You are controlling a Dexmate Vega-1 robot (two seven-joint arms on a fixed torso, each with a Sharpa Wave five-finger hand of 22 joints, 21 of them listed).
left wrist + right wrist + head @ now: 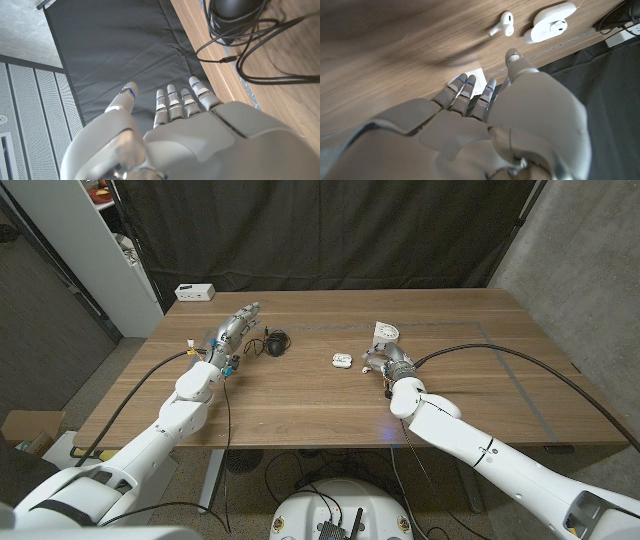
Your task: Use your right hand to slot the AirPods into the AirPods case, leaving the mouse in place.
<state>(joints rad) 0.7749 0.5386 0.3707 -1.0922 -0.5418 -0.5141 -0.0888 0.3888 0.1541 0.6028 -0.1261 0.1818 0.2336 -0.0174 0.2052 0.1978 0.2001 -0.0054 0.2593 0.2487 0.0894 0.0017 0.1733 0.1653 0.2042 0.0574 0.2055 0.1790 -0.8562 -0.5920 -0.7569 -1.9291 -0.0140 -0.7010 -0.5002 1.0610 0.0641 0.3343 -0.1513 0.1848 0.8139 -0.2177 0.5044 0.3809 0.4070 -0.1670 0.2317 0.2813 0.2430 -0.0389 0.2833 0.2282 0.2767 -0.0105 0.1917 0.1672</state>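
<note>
Your head camera looks down from high up over the whole table (330, 395). Each wrist camera sits very close behind its own hand. The right one shares the AirPods case (551, 23) (341, 361) with it, the left one the mouse (234, 6) (277, 340).

White AirPods case (341, 361) and white earbud (502, 24) lie on the brown wood-grain desk (300, 410); the mouse (276, 340) beside them is black with black cable.
</note>
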